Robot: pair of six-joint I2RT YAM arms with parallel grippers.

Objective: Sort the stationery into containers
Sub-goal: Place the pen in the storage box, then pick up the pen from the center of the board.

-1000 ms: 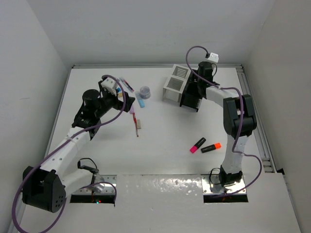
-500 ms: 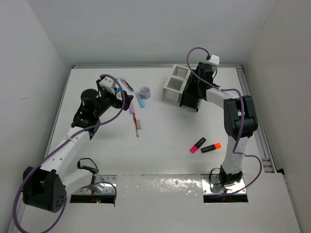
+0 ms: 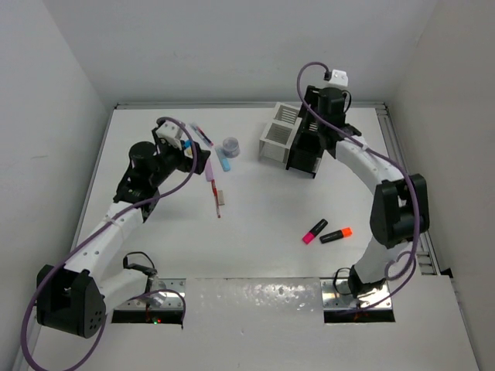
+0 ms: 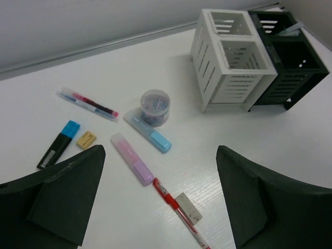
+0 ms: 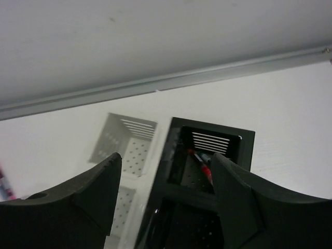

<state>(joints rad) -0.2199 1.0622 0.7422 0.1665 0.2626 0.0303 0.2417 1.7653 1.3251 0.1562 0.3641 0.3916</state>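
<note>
The left tool point(image 4: 160, 155) is seen with its fingers spread wide and nothing between them, held above the worktop point(image 4: 249, 140). Just beyond the gap, a pink stick point(image 4: 132, 158) and a blue stick point(image 4: 150, 134) are laid at a similar slant near each other, with a round tub point(image 4: 155, 106) just beside the blue one. A red pen point(image 4: 174, 205) and a small pale block point(image 4: 188, 208) are found at the lower centre. A blue-ended highlighter point(image 4: 58, 145) and a beige eraser point(image 4: 86, 139) are placed at the left, with thin pens point(image 4: 88, 104) above them. The white bin point(image 4: 228, 78) and the black bin point(image 4: 298, 72) are joined at the upper right.

The right tool point(image 5: 166, 158) is likewise spread and empty, poised over the black bin, in which what appears to be a red-tipped item point(image 5: 199, 158) is glimpsed. In the overhead view, a pink highlighter point(image 3: 315, 230) and an orange highlighter point(image 3: 336, 235) are seen right of centre, well apart from the bins.
</note>
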